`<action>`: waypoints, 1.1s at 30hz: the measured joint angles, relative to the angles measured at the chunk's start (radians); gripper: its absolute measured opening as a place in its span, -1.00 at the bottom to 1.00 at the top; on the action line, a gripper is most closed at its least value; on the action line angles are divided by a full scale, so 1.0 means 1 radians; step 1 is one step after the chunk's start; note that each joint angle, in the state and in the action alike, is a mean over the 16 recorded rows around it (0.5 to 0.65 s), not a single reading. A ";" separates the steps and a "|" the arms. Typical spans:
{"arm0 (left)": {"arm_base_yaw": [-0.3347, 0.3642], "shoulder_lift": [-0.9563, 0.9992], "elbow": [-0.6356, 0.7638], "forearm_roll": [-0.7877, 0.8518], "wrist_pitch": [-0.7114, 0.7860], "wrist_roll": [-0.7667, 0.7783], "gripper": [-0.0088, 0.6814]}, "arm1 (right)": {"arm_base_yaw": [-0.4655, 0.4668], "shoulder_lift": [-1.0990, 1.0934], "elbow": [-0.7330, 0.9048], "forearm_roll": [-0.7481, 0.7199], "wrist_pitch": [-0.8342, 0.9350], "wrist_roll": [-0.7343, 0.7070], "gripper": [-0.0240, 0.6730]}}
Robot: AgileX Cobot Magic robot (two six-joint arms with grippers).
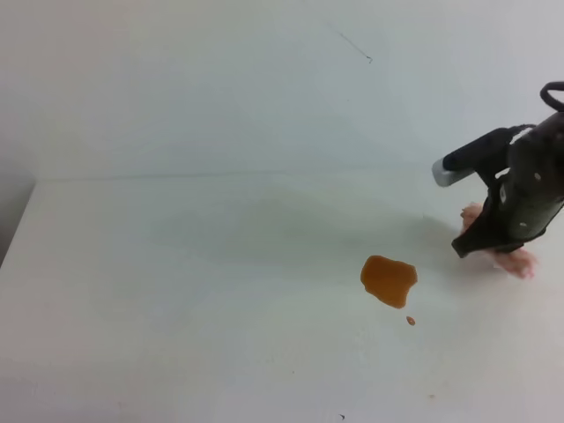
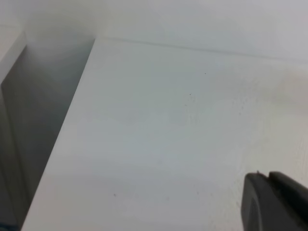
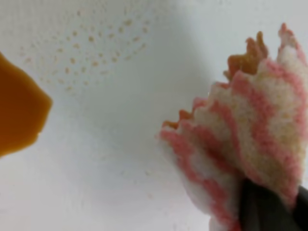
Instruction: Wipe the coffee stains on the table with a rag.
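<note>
Exterior high view: right claw [image 1: 493,251], clamped on the rag [image 1: 515,261], sits right of the coffee stains [image 1: 389,280] on the bench [image 1: 176,291], with the left arm out of view.

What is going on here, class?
The right gripper is shut on the rag, a pink-and-white striped cloth, at the right side of the white table. The coffee stains lie apart from it, not yet wiped. Only a dark corner of the left gripper shows, over bare table.
</note>
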 joint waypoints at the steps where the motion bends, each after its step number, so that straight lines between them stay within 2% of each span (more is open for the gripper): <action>1: 0.000 0.000 0.000 0.000 0.000 0.000 -0.97 | -0.013 0.024 -0.012 0.015 -0.003 -0.004 -0.93; 6: 0.000 0.000 0.000 -0.001 0.000 0.000 -0.97 | -0.043 0.131 -0.078 0.100 0.001 -0.039 -0.93; 11: 0.000 0.000 0.000 -0.001 0.000 0.000 -0.97 | -0.029 0.208 -0.148 0.221 0.014 -0.085 -0.93; 16: 0.000 0.000 0.000 -0.001 0.000 0.000 -0.97 | 0.023 0.245 -0.203 0.349 0.021 -0.131 -0.94; 21: 0.000 0.000 0.000 -0.001 0.000 0.000 -0.97 | 0.114 0.257 -0.227 0.433 0.015 -0.175 -0.94; 26: 0.000 0.000 0.000 -0.001 0.000 0.000 -0.97 | 0.208 0.259 -0.232 0.434 0.015 -0.186 -0.94; 33: 0.000 0.000 0.000 -0.001 0.000 0.000 -0.97 | 0.277 0.246 -0.208 0.311 0.035 -0.110 -0.94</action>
